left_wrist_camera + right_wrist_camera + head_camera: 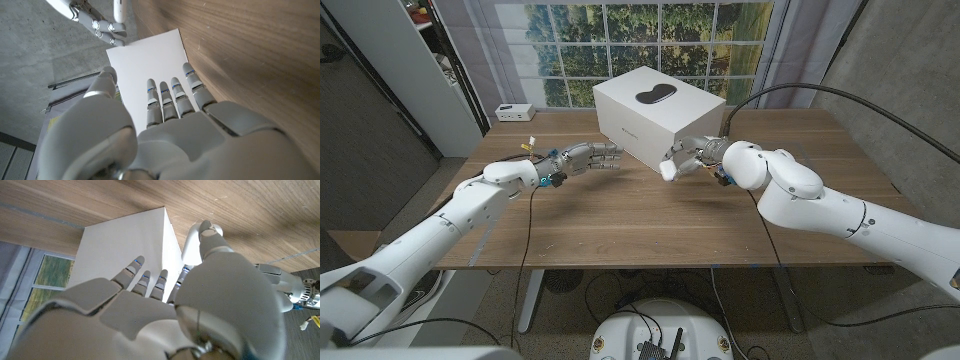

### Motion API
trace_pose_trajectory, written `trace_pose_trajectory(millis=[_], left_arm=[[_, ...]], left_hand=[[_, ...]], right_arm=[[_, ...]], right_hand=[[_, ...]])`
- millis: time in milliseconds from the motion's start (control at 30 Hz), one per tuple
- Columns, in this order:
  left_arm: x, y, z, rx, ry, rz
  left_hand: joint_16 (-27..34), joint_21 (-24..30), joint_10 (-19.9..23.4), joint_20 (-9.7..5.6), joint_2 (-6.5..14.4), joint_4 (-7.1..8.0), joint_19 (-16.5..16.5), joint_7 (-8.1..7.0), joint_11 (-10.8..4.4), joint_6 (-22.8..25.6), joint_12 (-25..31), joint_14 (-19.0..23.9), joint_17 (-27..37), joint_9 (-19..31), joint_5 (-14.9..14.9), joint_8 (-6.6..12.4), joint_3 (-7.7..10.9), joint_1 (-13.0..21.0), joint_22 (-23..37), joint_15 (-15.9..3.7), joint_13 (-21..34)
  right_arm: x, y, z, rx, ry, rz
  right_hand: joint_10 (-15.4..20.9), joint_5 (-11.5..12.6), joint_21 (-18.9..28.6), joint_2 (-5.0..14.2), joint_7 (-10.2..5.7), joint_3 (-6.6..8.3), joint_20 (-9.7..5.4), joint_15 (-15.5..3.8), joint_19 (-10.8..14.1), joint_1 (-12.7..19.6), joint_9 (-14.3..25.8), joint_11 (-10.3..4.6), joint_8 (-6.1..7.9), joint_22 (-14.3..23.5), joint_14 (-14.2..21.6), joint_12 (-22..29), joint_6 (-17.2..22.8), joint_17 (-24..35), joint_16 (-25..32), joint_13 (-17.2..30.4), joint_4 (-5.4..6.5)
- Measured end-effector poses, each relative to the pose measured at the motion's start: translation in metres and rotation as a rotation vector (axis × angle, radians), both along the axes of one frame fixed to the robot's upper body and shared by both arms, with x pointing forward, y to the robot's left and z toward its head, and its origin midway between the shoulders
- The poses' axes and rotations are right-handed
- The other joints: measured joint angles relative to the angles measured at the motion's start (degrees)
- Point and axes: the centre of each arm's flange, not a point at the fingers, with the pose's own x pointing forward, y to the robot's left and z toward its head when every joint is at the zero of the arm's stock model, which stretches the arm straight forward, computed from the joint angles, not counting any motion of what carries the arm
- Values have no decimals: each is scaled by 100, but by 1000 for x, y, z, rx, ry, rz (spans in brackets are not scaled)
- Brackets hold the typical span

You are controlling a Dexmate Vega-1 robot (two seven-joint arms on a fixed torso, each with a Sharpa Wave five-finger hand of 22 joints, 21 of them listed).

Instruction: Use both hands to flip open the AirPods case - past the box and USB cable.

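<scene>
The small white AirPods case (668, 170) is held in my right hand (698, 155), just in front of the big white box (650, 120) at mid-table. In the right wrist view the case (191, 247) sits between the thumb and the fingers of that hand (165, 310), beside the box's corner (125, 245). Its lid looks closed. My left hand (582, 158) hovers left of the box with its fingers stretched toward it, holding nothing. The left wrist view shows those fingers (165, 100) before the box's face (145, 55), with the right hand's fingers (100, 22) beyond.
A small white device (512, 112) lies at the table's (620, 230) back left corner. A thick black cable (800, 90) arcs over the right side. A thin wire with a yellow tag (530, 143) hangs by my left wrist.
</scene>
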Motion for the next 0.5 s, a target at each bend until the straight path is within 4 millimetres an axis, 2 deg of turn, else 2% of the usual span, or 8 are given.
trace_pose_trajectory(millis=[67, 333, 367, 500], left_arm=[[-2, -4, -1, 7, 7, -17], [-6, -16, -3, 30, 12, -63], [-8, -19, -3, 36, 11, -81], [-9, -27, -1, 42, 0, -113]], left_hand=[[0, 0, 0, -12, 30, 0, -13, 0, 0, 0, 0, 0, 0, 0, 0, 0, 0, 30, 0, 0, 0], [0, 0, 22, -30, 30, 1, -30, 35, -22, 72, 0, 0, 0, 0, 0, 1, 0, 30, -1, 0, 0], [0, 0, 22, -29, 30, 1, -30, 33, -22, 115, 0, 0, -1, 0, 0, 23, 0, 32, 0, 0, -1], [0, -27, 54, -30, 37, 17, -30, 73, -53, 214, 1, 0, -1, -1, 0, 51, -16, 83, -1, 0, 21]], right_arm=[[-6, 7, -1, 0, -8, 8], [-16, 6, 2, -5, -40, -40], [-22, 10, 1, -10, -43, -32], [-29, 10, 2, -19, -54, -52]], right_hand=[[0, 0, 0, 0, 11, -17, 54, 30, 11, 0, -1, 0, -33, 0, 30, 0, 10, 0, 0, 0, -16], [42, -1, 0, 10, 8, -54, 144, 5, 40, -10, -3, 45, -57, 0, 116, 0, 51, 14, 0, 0, -7], [42, -1, 0, 24, 12, -54, 144, 5, 40, -25, -3, 44, -62, 0, 116, 0, 66, 15, 0, 0, -7], [42, -3, -27, 31, 13, -54, 216, 5, -31, -78, -3, 44, -78, 0, 116, 0, 70, 15, 0, 0, -7]])
